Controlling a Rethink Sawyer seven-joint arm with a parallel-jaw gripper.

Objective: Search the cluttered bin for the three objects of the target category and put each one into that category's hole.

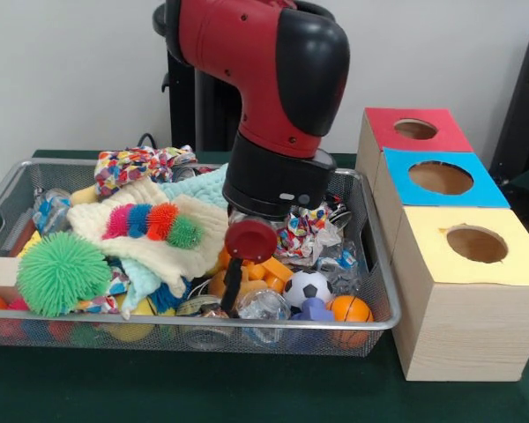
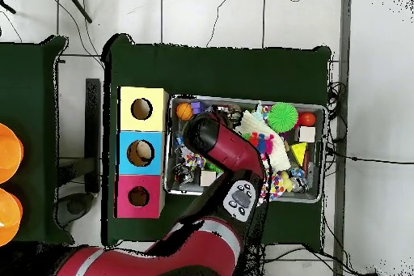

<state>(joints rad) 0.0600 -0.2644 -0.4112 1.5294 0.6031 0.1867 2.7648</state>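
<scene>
Bin (image 1: 381,322) clutter hides the tool (image 1: 234,295); its grip cannot be told.

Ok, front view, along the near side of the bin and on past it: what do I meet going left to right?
Green spiky ball → soccer ball → orange ball → yellow box.

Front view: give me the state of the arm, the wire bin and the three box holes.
Red and black robot arm: lowered into bin; gripper hidden.
Wire mesh bin: full of clutter.
Red-topped box hole: open.
Blue-topped box hole: open.
Yellow-topped box hole: open.
</scene>
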